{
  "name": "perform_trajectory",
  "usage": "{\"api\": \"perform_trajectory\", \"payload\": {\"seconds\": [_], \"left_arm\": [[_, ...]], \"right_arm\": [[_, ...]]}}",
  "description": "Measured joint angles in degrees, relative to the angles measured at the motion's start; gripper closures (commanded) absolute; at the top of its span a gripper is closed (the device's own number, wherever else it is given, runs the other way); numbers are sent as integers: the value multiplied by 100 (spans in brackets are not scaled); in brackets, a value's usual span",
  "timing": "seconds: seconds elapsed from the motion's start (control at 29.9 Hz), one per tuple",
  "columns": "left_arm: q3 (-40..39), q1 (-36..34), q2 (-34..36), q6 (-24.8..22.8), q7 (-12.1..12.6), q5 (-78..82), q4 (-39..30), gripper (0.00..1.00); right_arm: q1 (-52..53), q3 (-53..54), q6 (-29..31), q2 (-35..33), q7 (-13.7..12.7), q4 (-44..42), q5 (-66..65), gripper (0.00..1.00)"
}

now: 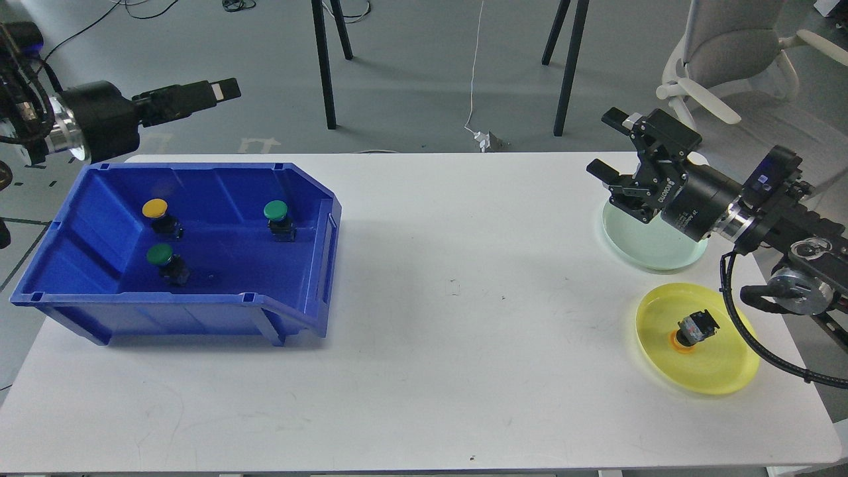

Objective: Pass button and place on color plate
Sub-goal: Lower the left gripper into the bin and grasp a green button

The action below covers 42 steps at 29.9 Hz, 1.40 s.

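A blue bin (311,265) on the table's left holds a yellow button (155,209) and two green buttons (275,211) (159,254). An orange-capped button (692,329) lies tipped over, cap down, on the yellow plate (725,371) at the right. A pale green plate (652,248) sits behind it. My right gripper (611,147) is open and empty, held above the far left rim of the green plate. My left gripper (199,94) is off the table beyond the bin's far left corner, seen side-on, with nothing visible in it.
The white table's right edge (795,344) runs close to the yellow plate. A chair (735,79) and black stand legs (566,73) are on the floor behind the table.
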Motion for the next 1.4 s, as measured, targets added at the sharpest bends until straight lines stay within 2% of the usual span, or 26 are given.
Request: {"api": "perform_trajectory", "payload": {"seconds": [0.3, 0.7, 1.14, 1.4], "left_arm": [[732, 35, 247, -25, 0, 1853, 163, 7], [842, 544, -4, -18, 0, 1964, 879, 11], [855, 727, -714, -60, 0, 1948, 1812, 11], [856, 814, -947, -134, 1, 1951, 2153, 16]], "right_arm": [[-158, 19, 6, 56, 0, -2, 15, 3], [-302, 35, 55, 61, 0, 75, 1581, 3], [-383, 52, 87, -16, 1, 79, 1647, 3], [-430, 45, 89, -22, 1, 80, 1647, 3]]}}
